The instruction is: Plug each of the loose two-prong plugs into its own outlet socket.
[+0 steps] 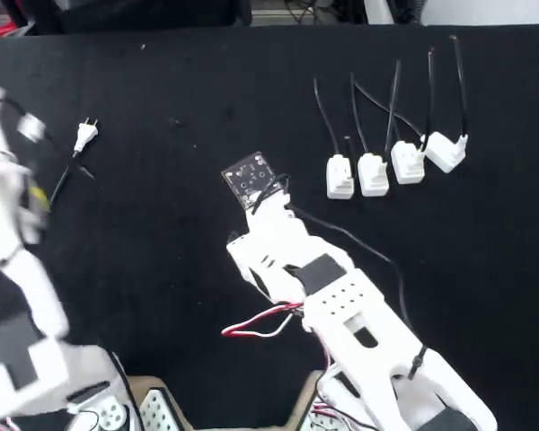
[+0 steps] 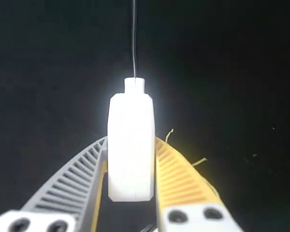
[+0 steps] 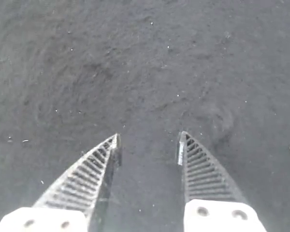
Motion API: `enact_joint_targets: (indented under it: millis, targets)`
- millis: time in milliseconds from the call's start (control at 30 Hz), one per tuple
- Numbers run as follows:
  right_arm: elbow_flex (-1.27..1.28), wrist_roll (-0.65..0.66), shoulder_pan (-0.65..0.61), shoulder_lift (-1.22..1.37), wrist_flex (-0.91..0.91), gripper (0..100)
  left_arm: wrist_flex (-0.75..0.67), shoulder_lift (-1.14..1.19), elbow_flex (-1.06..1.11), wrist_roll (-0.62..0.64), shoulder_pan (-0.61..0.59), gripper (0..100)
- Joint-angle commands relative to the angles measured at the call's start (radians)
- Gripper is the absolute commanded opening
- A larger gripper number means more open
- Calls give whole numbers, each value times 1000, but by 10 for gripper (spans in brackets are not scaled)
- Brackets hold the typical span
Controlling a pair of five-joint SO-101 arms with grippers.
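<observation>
In the high view, a row of four white blocks [image 1: 373, 173] sits at about 2 o'clock on the black desk [image 1: 162, 269], each with dark cords [image 1: 322, 108] running off toward 12. We take them for the outlet sockets, but we cannot tell whether any has a plug seated in it. At 10 o'clock a loose two-prong plug [image 1: 85, 135] lies flat, well apart from that row, with its prongs toward 1 o'clock. One arm [image 1: 296, 260] stretches from 5 o'clock to the middle of the desk, and we take it for the right one. The other arm [image 1: 18, 296] stands at the 9 o'clock edge.

In the left wrist view, the left claw [image 2: 131, 140] pinches a white body [image 2: 130, 121] between its grey and yellow fingers [image 2: 179, 169]. A thin cable [image 2: 134, 38] leads off the body's far end. We judge it to be an outlet socket, since no prongs show on it.

In the right wrist view, the right claw [image 3: 147, 140] is spread with nothing between its tips, over bare desk.

As we read it, the task is partly done at best. The plug at 10 o'clock lies unplugged, and the socket in the left claw is empty. The two have yet to be joined.
</observation>
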Motion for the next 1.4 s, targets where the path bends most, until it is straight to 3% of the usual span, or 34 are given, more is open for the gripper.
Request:
enact_joint_targets:
  millis: [0, 100, 200, 367, 500, 600, 733, 900, 1000, 1067, 1200, 1367]
  targets:
    - [-2, -12, 17, -35, -20, 170, -221, -242, 504, 80, 174, 30]
    - [-2, -9, 17, -35, -18, 170, -354, -322, 710, 75, 243, 30]
    - [-2, -9, 17, -35, -18, 170, -400, -374, 811, 74, 305, 49]
    - [1, -9, 17, -35, -18, 170, -468, -388, 877, 75, 453, 277]
    - [15, -8, 17, -35, -26, 170, -535, -399, 877, 80, 503, 247]
    - [16, -8, 17, -35, -26, 170, -440, -399, 789, 74, 495, 229]
    - [16, -8, 15, -35, -26, 170, -290, -399, 654, 48, 397, 228]
    - [16, -8, 12, -35, -26, 170, -160, -394, 510, -135, 196, 227]
    - [16, -14, 14, -41, -26, 170, -163, -385, 552, -290, 74, 227]
    - [16, -14, 15, -41, -23, 170, -250, -371, 653, -356, 35, 225]
    - [15, -14, 11, -41, -23, 170, -430, -368, 855, -285, 97, 224]
    - [18, -14, 11, -41, -25, 170, -453, -368, 894, -51, 367, 224]
